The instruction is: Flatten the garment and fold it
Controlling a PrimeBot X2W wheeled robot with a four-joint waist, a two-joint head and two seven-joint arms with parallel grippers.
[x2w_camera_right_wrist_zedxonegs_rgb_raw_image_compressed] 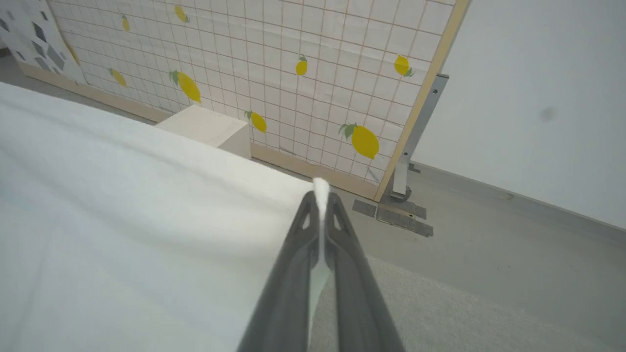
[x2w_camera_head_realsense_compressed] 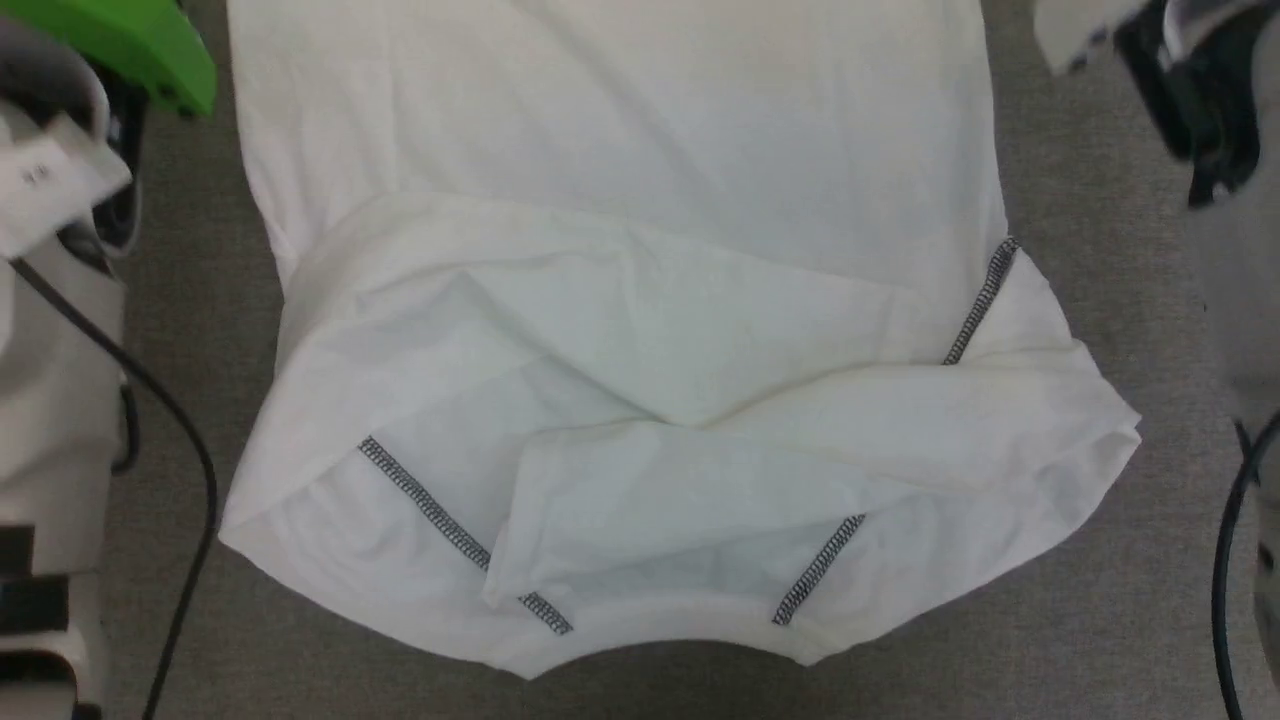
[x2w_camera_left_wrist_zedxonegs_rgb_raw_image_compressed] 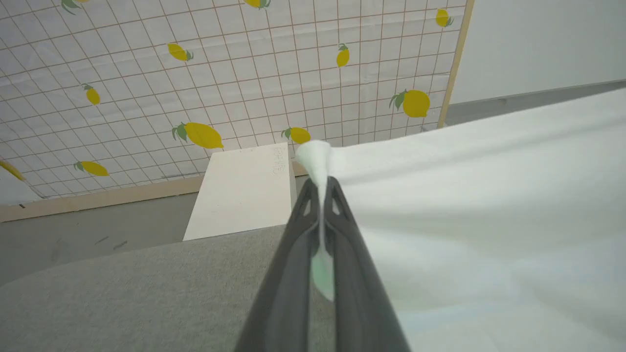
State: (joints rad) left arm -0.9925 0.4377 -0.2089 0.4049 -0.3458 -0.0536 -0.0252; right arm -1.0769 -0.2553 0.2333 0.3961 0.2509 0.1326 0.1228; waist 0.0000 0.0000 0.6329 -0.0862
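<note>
Evidently light and limp, the garment holds best by its corners; left gripper and right gripper pinch them.

Grey felt-covered table lies bare along its left and right edges beside the white thin-fabric shirt; a black cable overhangs the left strip.

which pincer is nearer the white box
Left. The left pincer, shut on the garment, has the white box just beyond its tips; the right pincer sees it far across the garment.
</note>
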